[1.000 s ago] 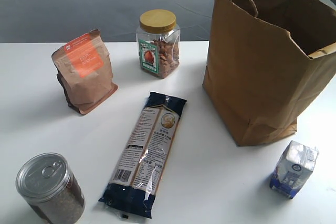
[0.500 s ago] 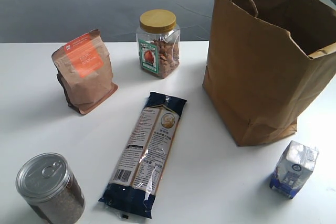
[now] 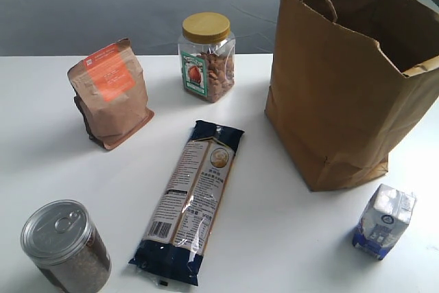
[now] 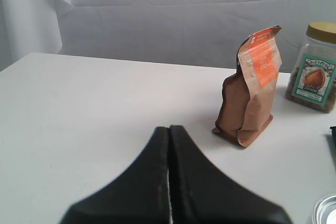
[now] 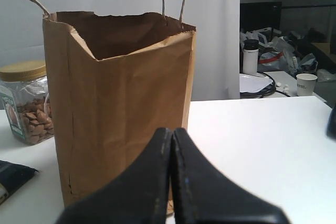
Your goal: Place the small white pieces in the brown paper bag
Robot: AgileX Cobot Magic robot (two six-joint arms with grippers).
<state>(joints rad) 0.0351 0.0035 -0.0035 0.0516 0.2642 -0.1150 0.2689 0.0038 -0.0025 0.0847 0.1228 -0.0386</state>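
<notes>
The brown paper bag (image 3: 336, 94) stands open at the right of the white table, its twisted handles up; in the right wrist view the bag (image 5: 121, 103) rises just beyond my right gripper (image 5: 172, 129), whose black jaws are pressed together on nothing. My left gripper (image 4: 169, 128) is also shut and empty, well above bare table some way short of the orange-label pouch (image 4: 252, 87). Neither gripper shows in the exterior view. The small white pieces do not show on the table in any view.
On the table are the orange-label brown pouch (image 3: 110, 94), an almond jar (image 3: 206, 56) with a yellow lid, a long dark noodle pack (image 3: 192, 197), a metal-lidded can (image 3: 64, 245) at front left, and a blue-and-white carton (image 3: 384, 221) beside the bag.
</notes>
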